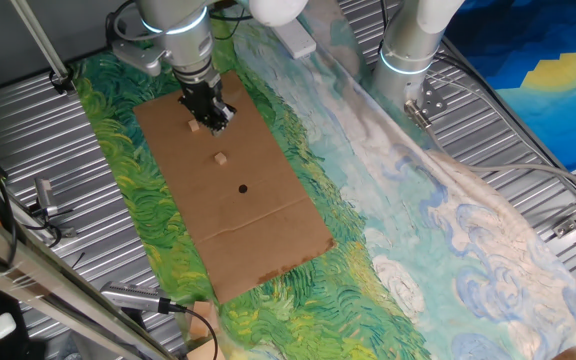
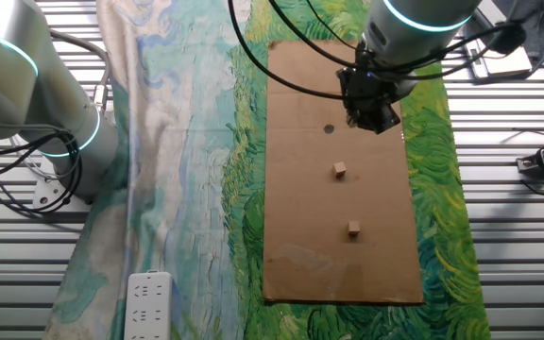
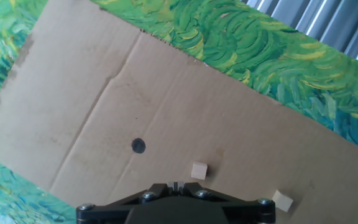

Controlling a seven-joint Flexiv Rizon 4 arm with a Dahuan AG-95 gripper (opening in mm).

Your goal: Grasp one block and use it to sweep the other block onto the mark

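Note:
A brown cardboard sheet (image 1: pixel 268 225) lies on a painted cloth. Two small tan cubes sit on it. One cube (image 1: pixel 220 158) is nearer the black round mark (image 1: pixel 243 188). The other cube (image 1: pixel 194 125) is farther from it. My gripper (image 1: pixel 215 120) hangs above the cardboard close to the nearer cube, jaws together and holding nothing. In the hand view my gripper (image 3: pixel 176 185) sits at the bottom edge, with one cube (image 3: pixel 199 171) just ahead, the other cube (image 3: pixel 283 200) to the right, and the mark (image 3: pixel 138 145) to the left. The other fixed view shows my gripper (image 2: pixel 378 120), both cubes (image 2: pixel 339 169) (image 2: pixel 353 228) and the mark (image 2: pixel 328 129).
A second robot arm's base (image 1: pixel 408 55) stands beside the cloth (image 1: pixel 388 200). A white power strip (image 2: pixel 149 302) lies at the cloth's end. Ribbed metal table (image 1: pixel 28 130) and cables surround the cloth.

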